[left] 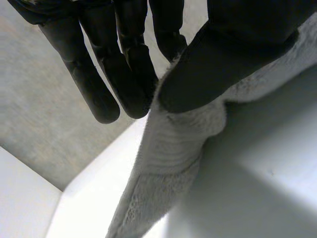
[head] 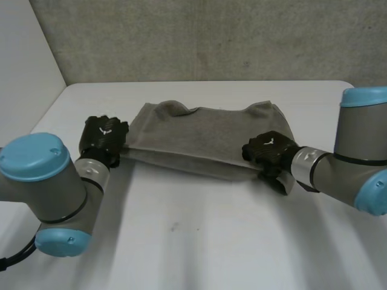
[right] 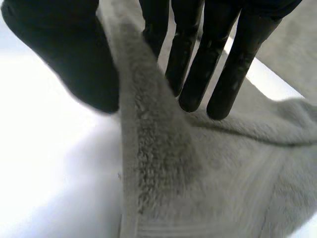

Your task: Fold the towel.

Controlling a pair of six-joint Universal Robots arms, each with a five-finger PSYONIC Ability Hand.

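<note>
A grey towel (head: 202, 134) lies spread across the white bench (head: 211, 241) between the two hands, with its near edge raised off the surface where they grip it. The left hand (head: 104, 136) is at the towel's near corner on its own side. In the left wrist view its thumb (left: 223, 59) presses down on the cloth while the straight fingers (left: 130, 74) sit on the other side of the edge, so the corner is pinched between them and the rest of the towel runs away past the fingertips. The right hand (head: 271, 149) holds the near edge short of the opposite corner. In the right wrist view the hem passes between its thumb (right: 64, 59) and its straight fingers (right: 218, 64), pinched there, and the cloth fans out beneath the fingertips. A grey wall (head: 199, 36) stands beyond the towel.
</note>
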